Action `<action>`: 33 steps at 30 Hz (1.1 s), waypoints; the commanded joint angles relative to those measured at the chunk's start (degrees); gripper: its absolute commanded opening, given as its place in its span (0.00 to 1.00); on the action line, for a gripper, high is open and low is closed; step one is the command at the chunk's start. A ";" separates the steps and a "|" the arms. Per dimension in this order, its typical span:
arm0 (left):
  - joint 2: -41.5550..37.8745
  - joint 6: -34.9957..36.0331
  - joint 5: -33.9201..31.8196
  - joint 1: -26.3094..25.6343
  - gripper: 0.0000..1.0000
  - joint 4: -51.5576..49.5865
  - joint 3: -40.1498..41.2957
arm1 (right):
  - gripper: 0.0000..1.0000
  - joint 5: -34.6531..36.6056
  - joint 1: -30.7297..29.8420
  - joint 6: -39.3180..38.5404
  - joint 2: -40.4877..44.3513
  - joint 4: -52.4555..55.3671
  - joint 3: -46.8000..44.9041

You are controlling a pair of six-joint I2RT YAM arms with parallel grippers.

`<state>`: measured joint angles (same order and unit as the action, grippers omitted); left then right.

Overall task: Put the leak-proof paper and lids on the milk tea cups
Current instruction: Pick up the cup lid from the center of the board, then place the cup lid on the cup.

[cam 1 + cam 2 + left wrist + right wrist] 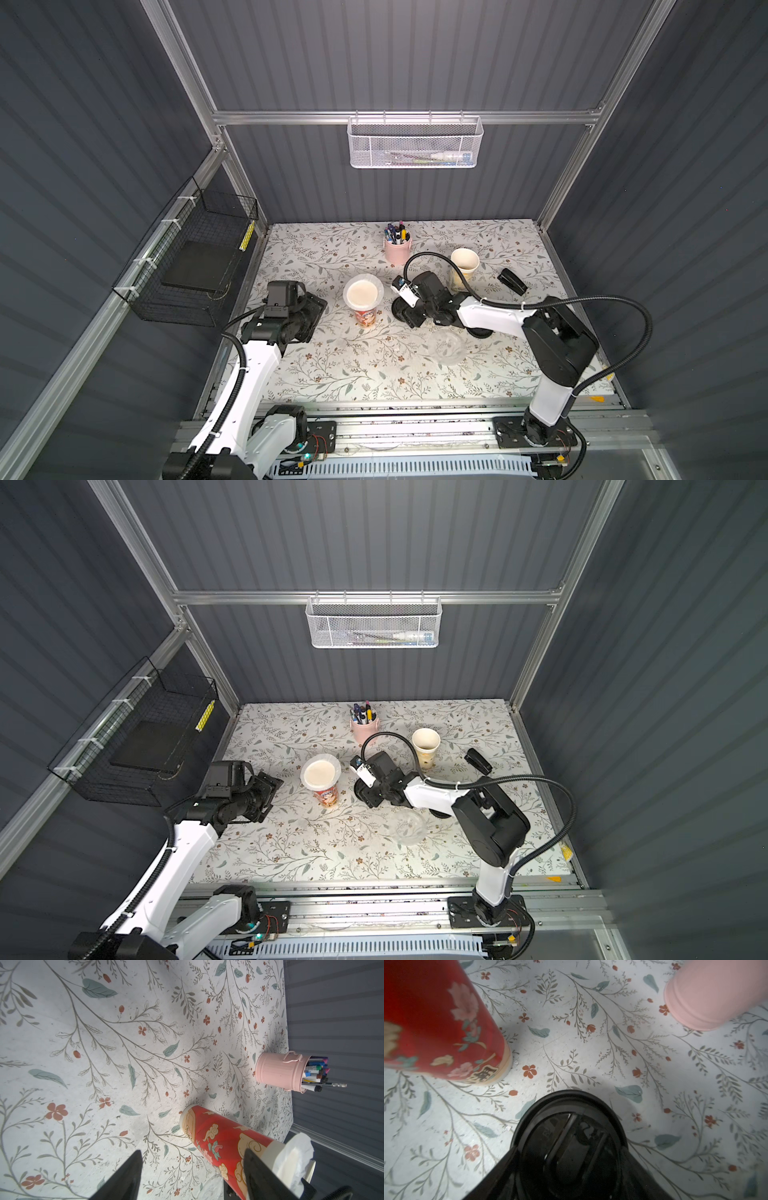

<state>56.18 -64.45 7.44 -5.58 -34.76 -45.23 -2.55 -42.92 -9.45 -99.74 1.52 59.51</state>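
Translucent film, two sheets. Loose sheet (pixel 446 349): crinkled on the floral table (pixel 332 374), nearest item, right of centre, nearer than the right gripper (pixel 405 311) and to its right, apart from it. Black lids, two: first lid (pixel 569 1109) sits between the right gripper's jaws, which flank its rim; whether they clamp it cannot be told. Second lid (pixel 478 331) is half hidden under the right arm. Left gripper (pixel 193 1172): jaws apart, empty, just left of the red cup (pixel 366 318). Cups, two: red cup mid-table between both grippers, mouth covered by the second sheet (pixel 363 292); cream cup (pixel 464 259) farther right, uncovered. Stapler (pixel 513 281), one, right. Pen holder (pixel 397 249), one, farthest.
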 commanded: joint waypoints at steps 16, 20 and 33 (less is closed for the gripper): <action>-0.72 1.25 -0.15 -0.04 0.77 2.60 2.24 | 0.67 -2.85 -5.51 -0.78 12.90 35.47 23.49; -1.25 1.59 -0.06 -0.04 0.77 2.09 2.08 | 0.68 -3.69 -7.47 -1.89 7.82 37.25 31.08; -2.62 3.47 -0.24 0.00 0.77 0.23 1.38 | 0.68 -5.11 -9.88 -7.27 -10.26 38.36 50.14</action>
<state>54.61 -62.78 7.05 -5.58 -32.95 -43.38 -6.46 -52.25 -14.28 -108.36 38.11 106.17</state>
